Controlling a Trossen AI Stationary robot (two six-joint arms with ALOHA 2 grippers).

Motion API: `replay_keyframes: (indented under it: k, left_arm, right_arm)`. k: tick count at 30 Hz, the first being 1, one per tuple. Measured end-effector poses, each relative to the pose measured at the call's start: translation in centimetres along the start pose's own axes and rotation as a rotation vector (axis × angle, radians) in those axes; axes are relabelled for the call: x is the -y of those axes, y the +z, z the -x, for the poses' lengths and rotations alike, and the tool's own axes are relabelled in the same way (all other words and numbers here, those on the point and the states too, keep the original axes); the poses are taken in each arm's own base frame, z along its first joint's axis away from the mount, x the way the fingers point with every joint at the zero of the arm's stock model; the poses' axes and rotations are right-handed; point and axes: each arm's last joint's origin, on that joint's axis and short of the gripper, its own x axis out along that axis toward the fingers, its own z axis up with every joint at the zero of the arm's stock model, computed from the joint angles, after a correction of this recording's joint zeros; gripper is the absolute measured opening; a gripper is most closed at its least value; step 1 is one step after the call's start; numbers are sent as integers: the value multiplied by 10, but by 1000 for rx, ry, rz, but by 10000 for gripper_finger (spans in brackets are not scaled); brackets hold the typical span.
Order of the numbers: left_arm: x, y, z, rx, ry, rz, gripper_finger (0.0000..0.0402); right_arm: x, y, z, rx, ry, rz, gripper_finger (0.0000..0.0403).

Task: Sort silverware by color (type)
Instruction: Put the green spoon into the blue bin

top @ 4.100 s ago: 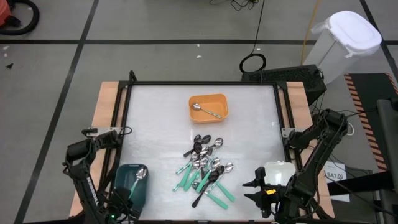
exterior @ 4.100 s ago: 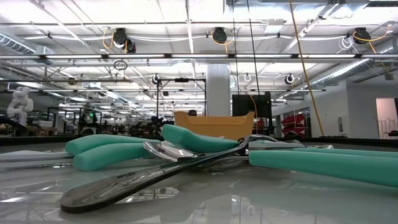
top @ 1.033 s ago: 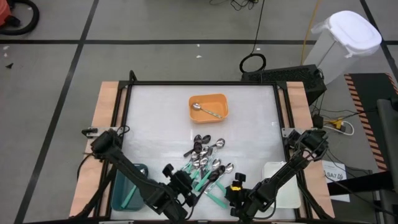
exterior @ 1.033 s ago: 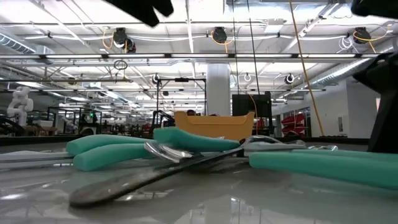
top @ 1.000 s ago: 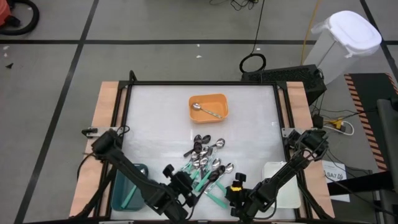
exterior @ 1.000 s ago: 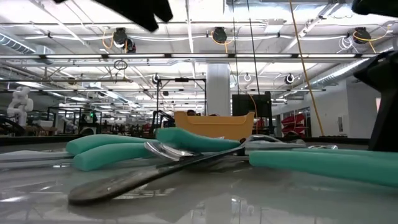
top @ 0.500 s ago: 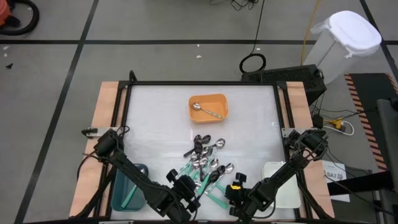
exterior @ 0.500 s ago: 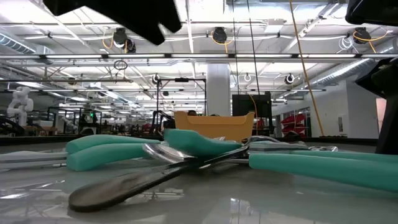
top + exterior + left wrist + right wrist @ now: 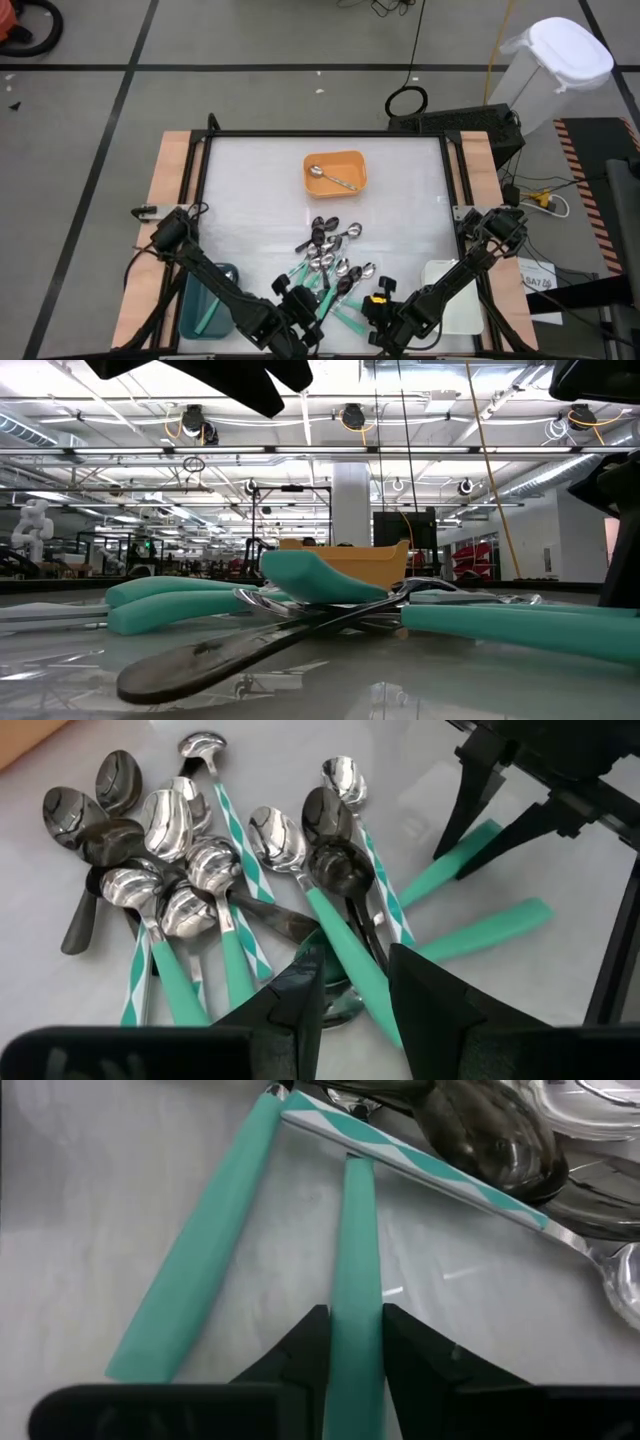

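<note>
The right gripper (image 9: pixel 353 1342) sat low at the near edge of the spoon pile, its two dark fingers pressed against either side of a teal-handled spoon (image 9: pixel 356 1260), pinching the handle near its free end. That handle lay flat on the white surface (image 9: pixel 90 1230), with a second teal handle (image 9: pixel 200 1250) splayed just beside it and a teal-and-white checked handle (image 9: pixel 420 1165) crossing over its far end, close to a dark spoon bowl (image 9: pixel 490 1140).

The left gripper (image 9: pixel 355 982) hovered over the same pile from the other side, its fingers partly spread with a teal handle (image 9: pixel 345 935) running between them; whether they touched it cannot be told.

In the high view the pile of spoons (image 9: pixel 330 265) lay near the front middle of the surface, between the two arms. The orange tray (image 9: pixel 336 173) farther back held one silver spoon (image 9: pixel 330 178), the teal tray (image 9: pixel 205 305) stood at the left front, and the white tray (image 9: pixel 462 300) at the right front.

To do this well, the right gripper probably needed to lift straight up and slowly, so the checked handle resting on the far end slid off instead of being dragged along. A grip this near the handle's end could let the spoon swing bowl-down, so a firm pinch and an unhurried carry to the teal tray would help.
</note>
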Motion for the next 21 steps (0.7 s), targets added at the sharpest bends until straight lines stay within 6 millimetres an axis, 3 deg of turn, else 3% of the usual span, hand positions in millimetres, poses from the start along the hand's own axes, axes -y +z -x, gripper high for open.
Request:
replay_keyframes:
  k: [21]
  left_arm:
    - [0,0,0,-1,2,-2,113]
  right_arm:
    - [-13,31,24,-10,-34,142,71]
